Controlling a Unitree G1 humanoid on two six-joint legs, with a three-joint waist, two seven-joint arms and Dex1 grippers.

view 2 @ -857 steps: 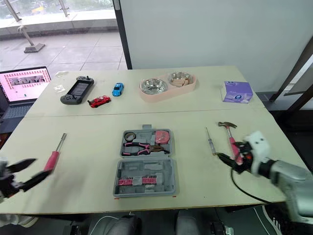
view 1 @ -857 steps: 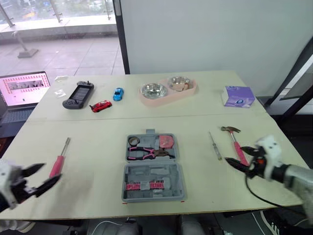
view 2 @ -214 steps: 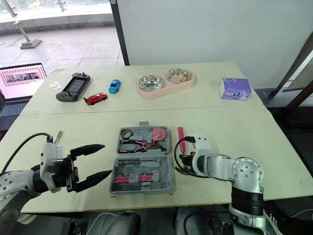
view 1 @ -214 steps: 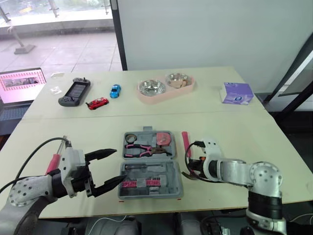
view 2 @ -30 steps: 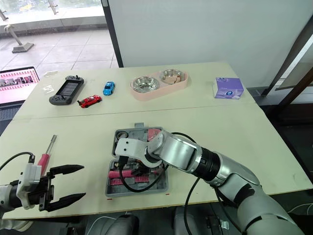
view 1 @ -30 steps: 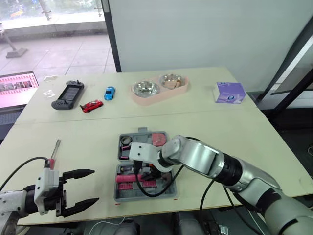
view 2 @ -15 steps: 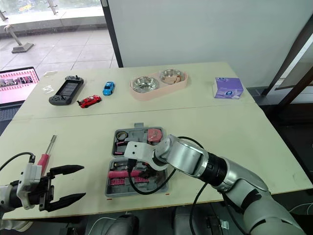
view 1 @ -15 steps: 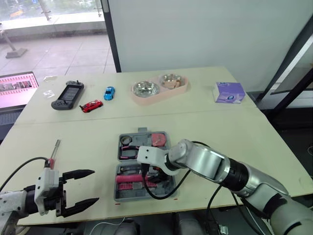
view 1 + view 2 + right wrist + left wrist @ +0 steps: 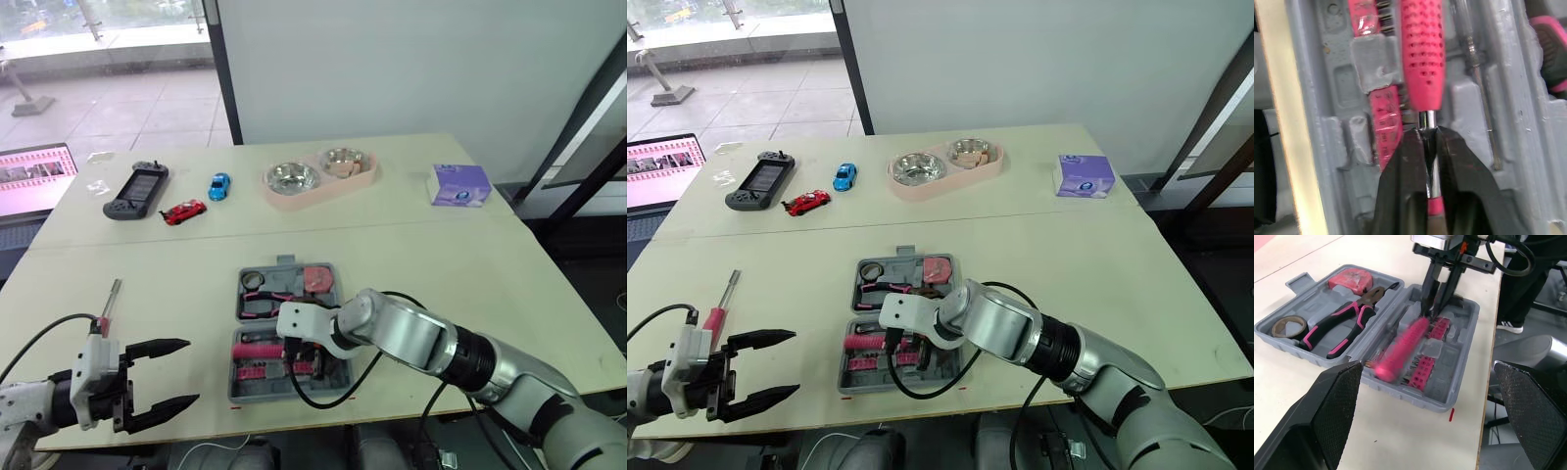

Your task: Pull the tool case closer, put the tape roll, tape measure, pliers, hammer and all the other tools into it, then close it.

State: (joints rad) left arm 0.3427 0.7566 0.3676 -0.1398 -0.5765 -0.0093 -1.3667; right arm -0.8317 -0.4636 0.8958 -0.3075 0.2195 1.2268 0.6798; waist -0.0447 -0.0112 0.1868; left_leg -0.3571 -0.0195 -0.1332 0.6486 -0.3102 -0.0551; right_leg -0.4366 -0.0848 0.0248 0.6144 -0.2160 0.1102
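Tool case (image 9: 1455, 382) lies open at the middle of the table's (image 9: 509, 284) front edge, its 2 halves flat. The far half holds the tape roll (image 9: 1288, 325), the pliers (image 9: 1347, 323) and the tape measure (image 9: 1349, 281). The near half holds pink bit strips (image 9: 1383, 112) and a thin screwdriver (image 9: 1476, 73).

The hammer (image 9: 1422, 54) lies along that near half, just beside the thin screwdriver, with its pink handle over the bit strips. The right gripper (image 9: 1427, 129) reaches into the case, its jaws pinching the hammer's bare metal shaft just past the handle.

The left gripper (image 9: 189, 372) hangs over the table's front-left corner, jaws spread wide and holding nothing. A red-handled screwdriver (image 9: 720, 311) lies on the table just beyond it, well apart from the case.

Along the far edge sit a game controller (image 9: 137, 189), 2 toy cars, 1 red (image 9: 184, 211) and 1 blue (image 9: 217, 185), a pink double bowl (image 9: 321, 176) and a purple tissue box (image 9: 460, 185).
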